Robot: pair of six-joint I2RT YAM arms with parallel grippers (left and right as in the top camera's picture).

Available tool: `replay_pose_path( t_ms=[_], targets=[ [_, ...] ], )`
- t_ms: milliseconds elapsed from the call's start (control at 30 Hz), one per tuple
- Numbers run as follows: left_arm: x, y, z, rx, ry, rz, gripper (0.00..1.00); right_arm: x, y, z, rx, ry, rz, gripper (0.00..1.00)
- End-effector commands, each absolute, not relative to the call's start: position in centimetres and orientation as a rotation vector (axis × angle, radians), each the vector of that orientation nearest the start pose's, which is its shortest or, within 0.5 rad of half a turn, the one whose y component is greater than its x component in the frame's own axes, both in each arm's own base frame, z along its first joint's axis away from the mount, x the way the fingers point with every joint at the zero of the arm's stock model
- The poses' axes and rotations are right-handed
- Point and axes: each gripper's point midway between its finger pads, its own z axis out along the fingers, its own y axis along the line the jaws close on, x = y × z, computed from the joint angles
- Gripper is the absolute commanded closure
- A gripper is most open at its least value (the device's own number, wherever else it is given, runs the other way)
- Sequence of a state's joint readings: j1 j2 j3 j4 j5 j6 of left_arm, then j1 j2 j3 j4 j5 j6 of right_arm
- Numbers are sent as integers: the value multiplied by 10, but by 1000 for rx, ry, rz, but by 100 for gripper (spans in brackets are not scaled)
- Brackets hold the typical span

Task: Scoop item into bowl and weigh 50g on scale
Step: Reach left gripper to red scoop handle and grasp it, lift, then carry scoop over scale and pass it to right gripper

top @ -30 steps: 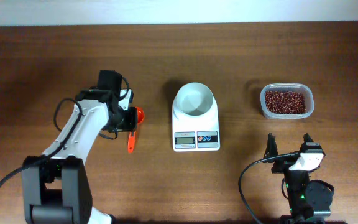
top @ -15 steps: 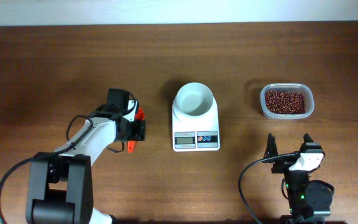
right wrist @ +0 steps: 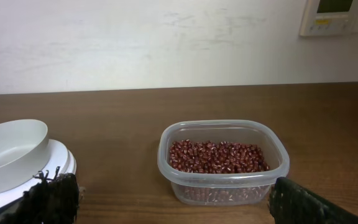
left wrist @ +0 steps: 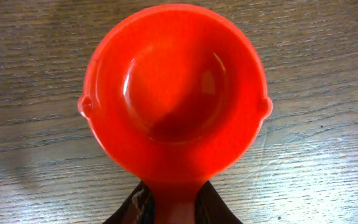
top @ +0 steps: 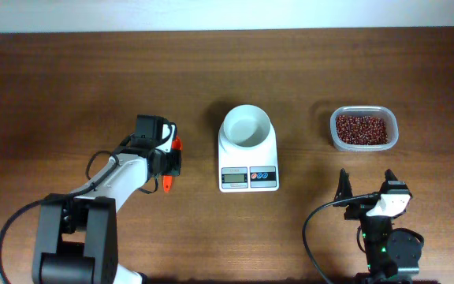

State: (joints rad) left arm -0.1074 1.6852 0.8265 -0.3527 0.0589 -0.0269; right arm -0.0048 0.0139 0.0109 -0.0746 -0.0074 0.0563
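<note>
Left gripper (top: 170, 163) tight on scoop (left wrist: 173, 93) handle; right gripper (top: 366, 185) wide apart

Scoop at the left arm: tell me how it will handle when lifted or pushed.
Probably stiff and light: the scoop looks like thin moulded plastic, empty. Its glossy surface may be slippery, so it could pivot in the left pincer, which grips only the narrow handle. Its round cup might rock if pushed on the table.

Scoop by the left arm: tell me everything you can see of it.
The scoop is glossy orange-red plastic: a round, deep, empty cup with a small nub on each side of the rim, and a narrow handle. It sits cup-up on or just above the wooden table, left of the scale. The left gripper clamps the handle from both sides.
</note>
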Motion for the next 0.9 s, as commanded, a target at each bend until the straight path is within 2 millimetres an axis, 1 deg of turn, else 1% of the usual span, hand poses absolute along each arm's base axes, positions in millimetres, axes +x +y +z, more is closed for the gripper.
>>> replay_pose_path(
  t_ms=[0,33,67,100,167,200,233,300,367,400,467,500,533,700,733,767,833,867],
  targets=[
    [336,-48,-2,117,2788,-124,83,246,1,155,46,1653,51,1],
    [343,-48,8,73,2760,-135,84,246,1,155,46,1653,51,1],
    [349,-49,17,36,2737,-144,87,246,1,155,46,1653,51,1],
    [359,-50,39,-62,2690,-171,92,246,1,155,46,1652,51,1],
    [374,-49,75,-256,2613,-229,99,246,1,155,46,1653,51,1],
    [380,-47,91,-336,2579,-257,100,246,1,155,46,1653,51,1],
    [390,-47,117,-419,2532,-327,100,246,1,155,46,1653,51,1],
    [399,-56,139,-445,2497,-454,100,246,1,155,46,1653,51,1],
    [403,-65,149,-475,2475,-550,100,246,1,155,46,1653,51,1],
    [402,-68,150,-484,2474,-576,100,246,1,155,46,1653,51,1],
    [399,-81,153,-450,2484,-674,100,246,0,155,50,1650,45,1],
    [396,-90,156,-424,2489,-745,100,246,-5,157,71,1643,23,1],
    [395,-94,157,-412,2491,-778,100,246,-8,157,83,1644,10,1],
    [385,-117,167,-346,2498,-972,100,246,-5,159,71,1635,25,1],
    [384,-117,167,-396,2502,-988,100,247,4,161,32,1629,66,1],
    [382,-117,165,-516,2512,-1021,100,246,12,167,-7,1604,106,1],
    [381,-117,165,-818,2504,-1103,100,244,30,193,-94,1502,180,1],
    [381,-117,165,-937,2489,-1133,100,241,36,204,-109,1475,225,1]
  ],
)
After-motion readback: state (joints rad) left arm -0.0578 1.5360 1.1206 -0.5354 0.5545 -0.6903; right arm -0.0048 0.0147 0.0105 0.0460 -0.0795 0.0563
